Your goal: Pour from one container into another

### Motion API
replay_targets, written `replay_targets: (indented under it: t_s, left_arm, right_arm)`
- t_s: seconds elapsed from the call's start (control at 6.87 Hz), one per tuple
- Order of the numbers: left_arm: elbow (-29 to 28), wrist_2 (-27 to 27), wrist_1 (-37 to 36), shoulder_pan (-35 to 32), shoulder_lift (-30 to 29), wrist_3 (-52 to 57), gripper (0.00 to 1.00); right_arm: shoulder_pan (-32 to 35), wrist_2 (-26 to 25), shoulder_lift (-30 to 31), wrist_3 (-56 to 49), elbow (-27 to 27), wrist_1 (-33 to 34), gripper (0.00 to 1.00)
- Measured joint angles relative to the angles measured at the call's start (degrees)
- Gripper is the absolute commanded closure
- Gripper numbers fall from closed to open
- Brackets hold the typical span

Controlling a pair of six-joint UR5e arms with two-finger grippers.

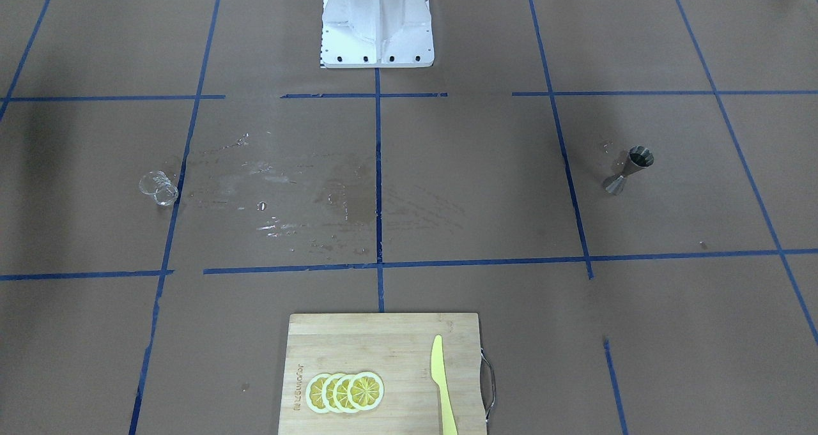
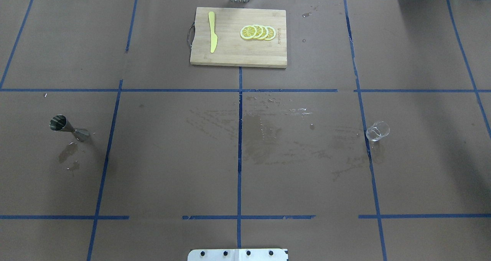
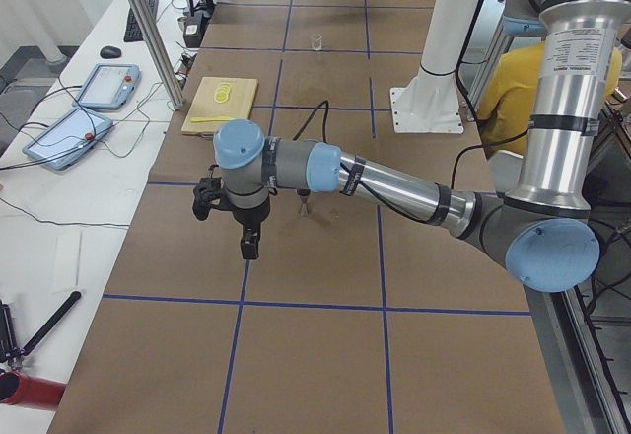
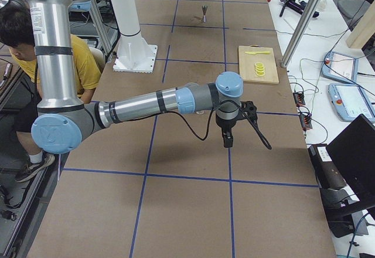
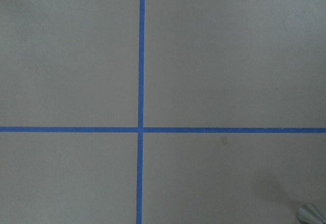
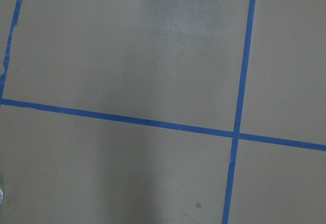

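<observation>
Across the counter (image 2: 165, 169) from the robot's base (image 1: 377, 32) lies one wooden cutting board (image 2: 230, 56), at the far edge and about midway along it. On the board lie one yellow knife (image 2: 212, 36) and four overlapping lemon slices (image 2: 257, 32).

One metal jigger (image 2: 63, 126) stands upright well apart from the board, nearer the robot and off toward its left side, with a few wet spots (image 2: 68, 153) just beside it. One clear glass (image 2: 378, 131) stands upright well apart from the board on the other side, toward the robot's right, just beside a blue tape line (image 2: 362, 111). Between the two vessels, on the robot's side of the board, a broad wet smear (image 2: 255, 134) with droplets marks the paper.

Two arms show, in the side views only. The left pincer (image 3: 250, 247) hangs pointing down over the counter near the jigger, apart from it. The right pincer (image 4: 227, 141) hangs pointing down on the glass's side of the board. Whether either pincer is open or closed cannot be told from these views.

One person (image 4: 82, 64) in a yellow shirt sits behind the robot.
</observation>
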State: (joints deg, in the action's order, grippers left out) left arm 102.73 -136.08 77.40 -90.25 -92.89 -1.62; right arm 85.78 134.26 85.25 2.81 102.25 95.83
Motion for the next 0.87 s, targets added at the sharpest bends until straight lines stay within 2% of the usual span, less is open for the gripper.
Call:
replay_targets:
  t_s: [0.15, 0.44, 0.87]
  left_arm:
    - [-0.55, -0.29, 2.18, 1.08, 2.38, 1.6, 0.0]
    - [-1.99, -0.4, 8.85, 3.51, 3.32, 2.46, 0.0]
    - [-1.08, -0.41, 5.61, 3.76, 1.67, 2.69, 0.0]
  right_arm:
    - [0.81, 0.47, -0.76, -1.57, 0.76, 2.31, 0.0]
    - [1.06, 0.58, 0.12, -2.18, 1.37, 2.97, 0.0]
    - [0.83, 1.64, 0.85, -1.02, -0.04, 3.01, 0.0]
